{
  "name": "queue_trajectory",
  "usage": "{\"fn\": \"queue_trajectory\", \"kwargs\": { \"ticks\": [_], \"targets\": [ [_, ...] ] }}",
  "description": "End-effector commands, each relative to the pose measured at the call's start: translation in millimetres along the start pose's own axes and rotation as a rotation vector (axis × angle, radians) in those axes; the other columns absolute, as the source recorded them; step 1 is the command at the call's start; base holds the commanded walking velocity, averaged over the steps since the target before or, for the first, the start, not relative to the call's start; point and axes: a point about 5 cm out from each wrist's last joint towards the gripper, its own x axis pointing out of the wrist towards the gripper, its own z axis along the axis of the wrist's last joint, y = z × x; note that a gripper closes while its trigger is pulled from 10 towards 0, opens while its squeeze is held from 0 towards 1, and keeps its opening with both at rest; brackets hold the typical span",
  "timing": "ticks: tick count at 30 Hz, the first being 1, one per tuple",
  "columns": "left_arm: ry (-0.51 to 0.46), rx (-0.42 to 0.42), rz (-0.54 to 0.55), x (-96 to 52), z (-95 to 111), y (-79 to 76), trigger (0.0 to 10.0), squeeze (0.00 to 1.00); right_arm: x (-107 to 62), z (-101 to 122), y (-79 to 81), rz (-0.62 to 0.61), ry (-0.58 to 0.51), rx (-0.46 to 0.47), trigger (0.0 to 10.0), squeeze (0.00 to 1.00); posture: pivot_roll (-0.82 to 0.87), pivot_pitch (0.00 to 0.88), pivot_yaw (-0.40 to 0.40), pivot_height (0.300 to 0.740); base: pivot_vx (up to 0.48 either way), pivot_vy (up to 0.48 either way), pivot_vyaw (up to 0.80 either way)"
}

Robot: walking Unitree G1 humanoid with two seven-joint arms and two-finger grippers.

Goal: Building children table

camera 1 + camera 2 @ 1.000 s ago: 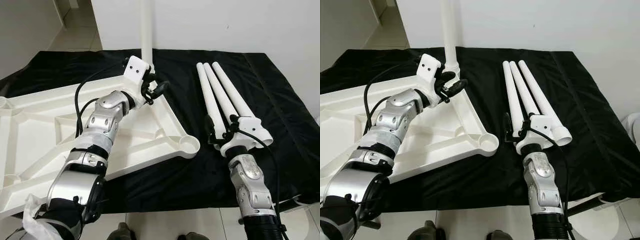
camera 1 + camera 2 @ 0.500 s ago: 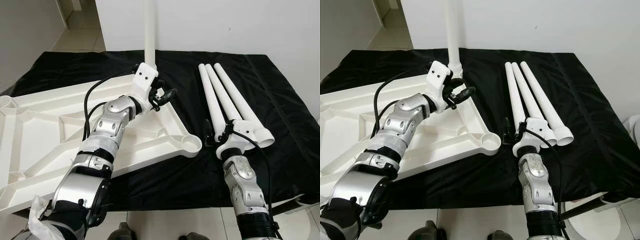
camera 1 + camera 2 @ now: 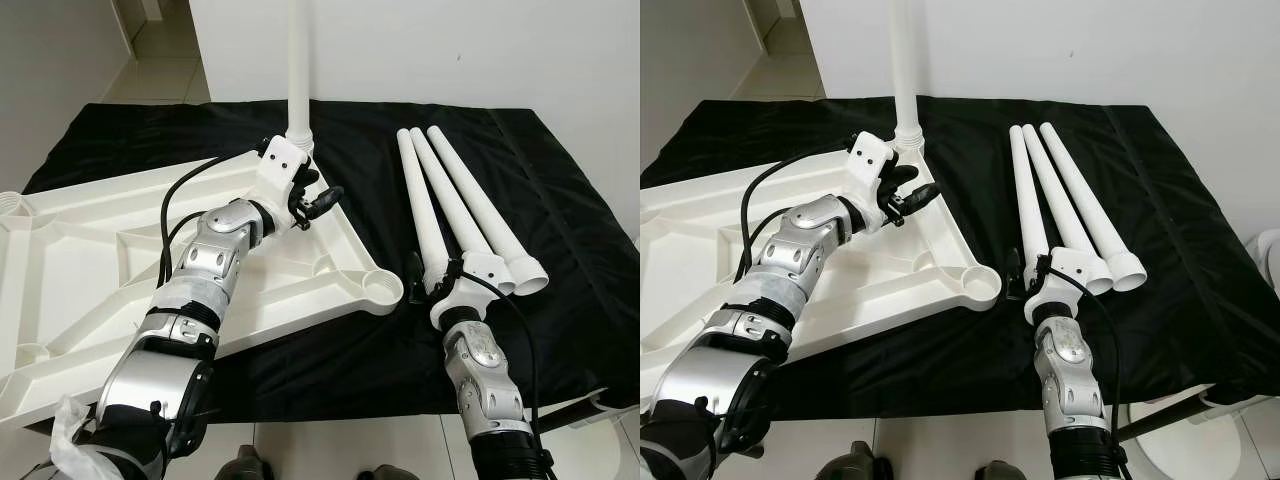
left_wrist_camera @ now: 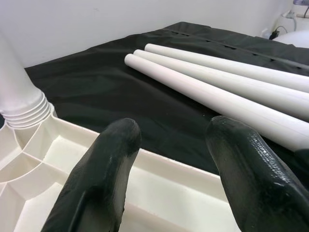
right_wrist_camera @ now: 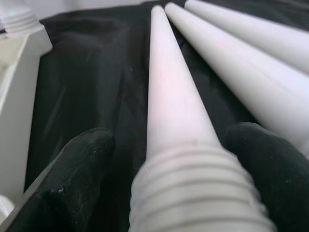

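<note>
The white tabletop [image 3: 100, 260] lies upside down on the worktop [image 3: 560, 200], which a black cloth covers, so its corner sockets face up for the legs. One leg [image 3: 298, 60] already stands upright in the far corner socket. The near corner socket [image 3: 380, 288] is empty and, I judge, is the next place to fill.

The left gripper [image 3: 312, 192] hovers over the tabletop rim just beside the standing leg. Its jaws are apart and hold nothing.

Three loose legs [image 3: 455, 205] lie side by side on the cloth, threaded ends toward the robot. The right gripper [image 3: 430, 275] is at the near end of the leftmost leg [image 5: 169, 96]. Its jaws stand on both sides of the threaded end with gaps showing, so they are apart and not yet clamped.

Between the tabletop edge and the loose legs is an open strip of cloth, enough room for swinging a leg across. The threaded ends lie not far from the worktop's front edge, so a slip could push a leg off.
</note>
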Motion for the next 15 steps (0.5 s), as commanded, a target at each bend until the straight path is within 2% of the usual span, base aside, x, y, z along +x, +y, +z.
{"fn": "queue_trajectory", "kwargs": {
  "ticks": [1, 12, 13, 14, 15],
  "targets": [
    [0.019, 0.009, 0.092, -1.7, -6.6, 2.5, 10.0, 0.00, -1.4, -8.5, -1.7, -0.020, 0.041, -0.005, 10.0, 0.00, -0.01, 0.000, 0.016, 0.740, 0.000, 0.000, 0.00],
    [0.007, 0.022, 0.086, -0.9, -0.8, 3.6, 10.0, 0.00, -1.9, -10.9, -1.3, -0.021, 0.063, -0.004, 10.0, 0.00, 0.00, 0.000, 0.008, 0.740, 0.000, 0.000, 0.00],
    [0.003, 0.028, 0.085, -0.7, 0.6, 4.1, 10.0, 0.00, -2.1, -10.8, -1.3, -0.020, 0.062, -0.003, 3.6, 0.00, 0.00, 0.000, 0.008, 0.740, 0.000, 0.000, 0.00],
    [0.001, 0.031, 0.085, -0.4, 2.2, 4.9, 10.0, 0.00, -2.4, -10.2, -1.9, -0.020, 0.059, 0.000, 0.0, 0.00, -0.01, 0.000, 0.009, 0.740, 0.000, 0.000, 0.00],
    [0.001, 0.031, 0.085, -0.4, 2.2, 4.9, 10.0, 0.00, -2.4, -10.2, -1.9, -0.020, 0.059, 0.000, 0.0, 0.00, -0.01, 0.000, 0.009, 0.740, 0.000, 0.000, 0.00]
  ]
}}
